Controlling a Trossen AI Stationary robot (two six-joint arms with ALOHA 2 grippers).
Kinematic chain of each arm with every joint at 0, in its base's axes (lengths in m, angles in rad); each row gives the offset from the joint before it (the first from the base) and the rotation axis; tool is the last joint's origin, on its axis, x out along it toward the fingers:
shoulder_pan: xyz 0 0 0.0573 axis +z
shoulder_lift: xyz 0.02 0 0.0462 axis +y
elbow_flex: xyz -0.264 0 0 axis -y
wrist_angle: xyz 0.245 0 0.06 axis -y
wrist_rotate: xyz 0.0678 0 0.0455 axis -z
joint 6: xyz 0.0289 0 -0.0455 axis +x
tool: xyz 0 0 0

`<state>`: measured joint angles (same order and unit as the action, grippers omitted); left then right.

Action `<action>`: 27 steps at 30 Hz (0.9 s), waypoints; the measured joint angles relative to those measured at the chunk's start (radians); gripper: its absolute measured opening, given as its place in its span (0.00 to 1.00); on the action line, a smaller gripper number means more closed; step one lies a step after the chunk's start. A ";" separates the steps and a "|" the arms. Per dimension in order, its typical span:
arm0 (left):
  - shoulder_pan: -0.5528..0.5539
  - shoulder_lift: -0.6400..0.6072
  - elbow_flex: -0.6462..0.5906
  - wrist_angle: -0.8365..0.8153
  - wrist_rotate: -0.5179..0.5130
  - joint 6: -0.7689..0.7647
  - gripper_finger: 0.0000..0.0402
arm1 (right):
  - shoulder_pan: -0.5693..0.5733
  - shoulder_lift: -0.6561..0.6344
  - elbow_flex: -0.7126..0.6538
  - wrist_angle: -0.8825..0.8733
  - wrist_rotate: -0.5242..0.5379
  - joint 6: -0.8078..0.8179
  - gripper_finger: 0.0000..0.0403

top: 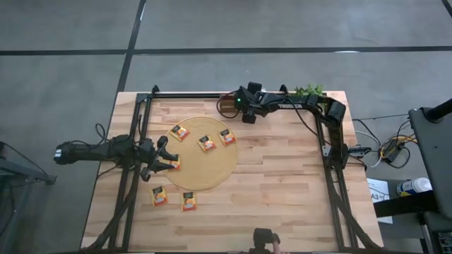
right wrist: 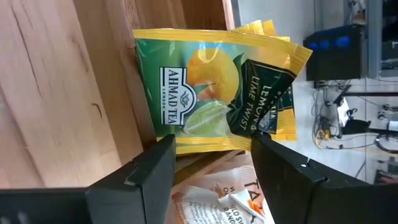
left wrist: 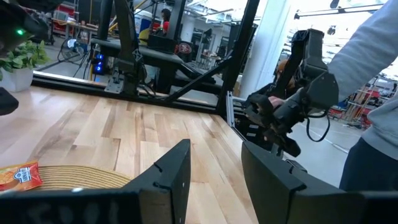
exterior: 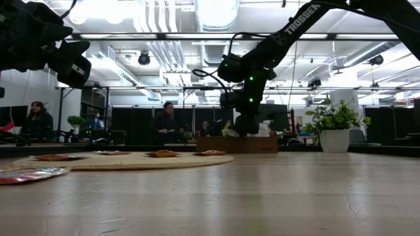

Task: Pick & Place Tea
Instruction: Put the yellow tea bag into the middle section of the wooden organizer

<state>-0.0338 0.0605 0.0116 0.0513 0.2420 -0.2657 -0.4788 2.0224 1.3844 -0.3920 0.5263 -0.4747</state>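
my right gripper over the brown wooden tray
its fingers parted, unclenched, before a green-yellow lemon-lime tea sachet; my left gripper released, empty.

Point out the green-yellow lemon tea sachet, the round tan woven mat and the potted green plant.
green-yellow lemon tea sachet [right wrist: 205, 93]: right wrist view, printed front.
round tan woven mat [top: 227, 168]: high view, bare right part.
potted green plant [exterior: 333, 140]: low view, white pot.
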 joint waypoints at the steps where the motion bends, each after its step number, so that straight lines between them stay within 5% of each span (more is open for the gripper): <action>1: 0.000 0.000 0.000 0.000 0.000 0.000 0.34 | 0.001 0.000 -0.001 -0.001 0.002 0.000 0.52; 12: 0.000 0.000 0.000 0.000 0.000 0.000 0.34 | -0.002 -0.047 -0.003 -0.021 0.060 -0.003 0.52; 27: 0.000 0.000 0.000 0.000 0.000 0.000 0.34 | -0.007 -0.065 -0.004 0.012 -0.213 -0.052 0.52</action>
<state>-0.0337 0.0608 0.0116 0.0513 0.2420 -0.2657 -0.4862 1.9574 1.3804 -0.3802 0.3130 -0.5266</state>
